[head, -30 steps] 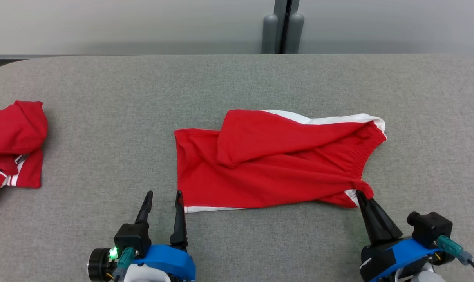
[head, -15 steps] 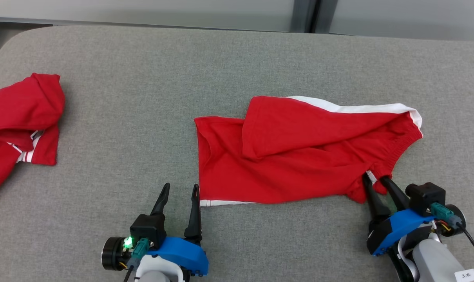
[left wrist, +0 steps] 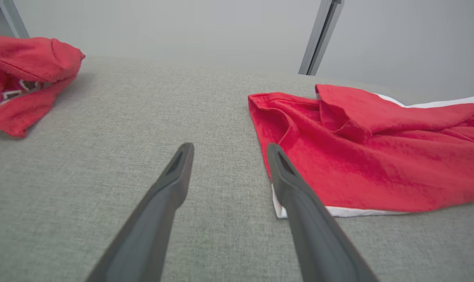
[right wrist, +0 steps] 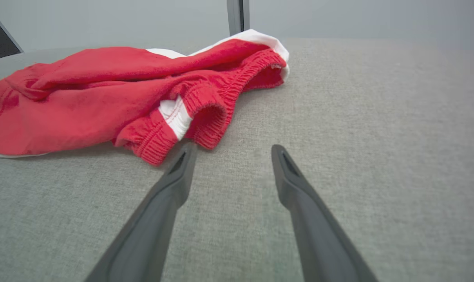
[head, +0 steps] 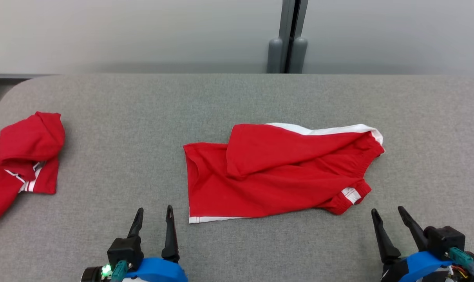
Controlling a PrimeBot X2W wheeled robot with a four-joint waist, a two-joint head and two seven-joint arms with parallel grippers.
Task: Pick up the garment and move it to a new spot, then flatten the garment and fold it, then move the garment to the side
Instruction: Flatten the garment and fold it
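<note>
Red shorts [head: 280,176] lie rumpled mid-table [head: 237,98], one leg flopped over. The right wrist view catches the scrunched elastic waistband [right wrist: 229,94] up close. Left gripper [head: 154,209] and right gripper [head: 387,210] are both spread, holding nothing.

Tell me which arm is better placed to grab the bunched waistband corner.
Right: the right pincer, open, sits just short of the waistband corner; the left pincer is by the hem, across the shorts.

Left gripper [head: 154,211] jaws parted, right gripper [head: 387,212] jaws parted
</note>
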